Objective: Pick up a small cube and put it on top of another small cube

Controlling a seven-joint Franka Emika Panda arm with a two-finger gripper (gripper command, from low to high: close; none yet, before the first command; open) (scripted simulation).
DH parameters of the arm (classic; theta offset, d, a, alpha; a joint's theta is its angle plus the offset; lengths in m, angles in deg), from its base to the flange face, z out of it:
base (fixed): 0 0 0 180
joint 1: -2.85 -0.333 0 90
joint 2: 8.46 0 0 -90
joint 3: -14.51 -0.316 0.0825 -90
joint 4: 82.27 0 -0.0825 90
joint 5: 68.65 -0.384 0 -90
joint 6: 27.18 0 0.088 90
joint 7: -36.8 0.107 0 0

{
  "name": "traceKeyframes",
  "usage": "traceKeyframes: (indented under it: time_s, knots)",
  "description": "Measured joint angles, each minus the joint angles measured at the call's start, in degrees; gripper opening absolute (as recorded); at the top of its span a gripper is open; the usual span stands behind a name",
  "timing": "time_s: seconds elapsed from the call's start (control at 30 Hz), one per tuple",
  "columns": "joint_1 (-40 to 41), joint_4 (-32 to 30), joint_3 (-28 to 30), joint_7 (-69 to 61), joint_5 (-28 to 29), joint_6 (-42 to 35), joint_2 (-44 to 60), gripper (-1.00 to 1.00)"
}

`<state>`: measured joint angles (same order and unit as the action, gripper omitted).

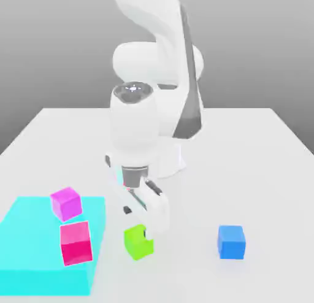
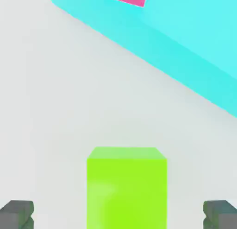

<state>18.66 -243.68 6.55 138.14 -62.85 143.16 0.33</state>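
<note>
End effector and cubes on the table. The end effector (image 2: 119,215) is wide open, its two fingers (image 2: 17,214) standing well apart and grasping nothing. In the hand view, the green cube (image 2: 127,191) lies in line with the space between them, with a visible gap on either side; neither finger touches it. Its near-square upper face appears aligned with the opening. In the exterior view, the tilted hand reaches down over the green cube, and the tip of one finger overlaps the outline of the cube; how far the fingertips extend down beside it cannot be told.

The green cube rests on the pale table (image 1: 190,271), just beside the cyan block (image 1: 30,237), a low, broad slab at the exterior view's left. The slab bears two further cubes: the magenta cube (image 1: 66,204) and, nearer the camera and close to the slab's edge, the red cube (image 1: 76,243). Whether these two touch each other cannot be told. The blue cube (image 1: 231,242) sits alone on the table toward the exterior view's right, well apart from the green cube. No cube is stacked upon another. The white arm (image 1: 135,124) rises behind the cubes.
</note>
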Motion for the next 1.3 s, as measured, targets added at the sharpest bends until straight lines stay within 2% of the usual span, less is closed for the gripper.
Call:
traceKeyframes:
  time_s: [0.1, 0.13, 0.4, 0.6, 0.73, 0.9, 1.0, 1.17, 1.2, 1.3]
  knots:
    - [-3.57, 1.0, 4.25, 2.0, 2.67, 4.64, 5.76, 0.0]
    - [-4.41, 1.22, 5.23, 2.34, 3.16, 5.74, 7.11, -1.0]
    - [-3.85, 1.02, 4.53, 2.16, 2.79, 4.86, 5.88, -1.0]
    - [-1.57, -1.06, 0.52, -2.94, -4.07, -3.87, -4.96, -1.0]
    - [-7.81, 0.38, -4.01, -8.51, -6.34, -9.87, -9.62, -1.0]
    - [-21.16, 3.98, -10.18, -17.2, -8.67, -16.72, -12.91, -1.0]
    - [-21.84, 4.8, -10.35, -16.58, -6.29, -14.77, -10.1, -1.0]
    - [-22.24, 5.22, -8.52, -11.62, 0.83, -7.87, -2.31, -1.0]
    - [-22.61, 5.25, -7.93, -10.75, 2.04, -6.72, -1.03, 1.0]
    - [-22.61, 5.25, -7.93, -10.75, 2.04, -6.72, -1.03, 1.0]
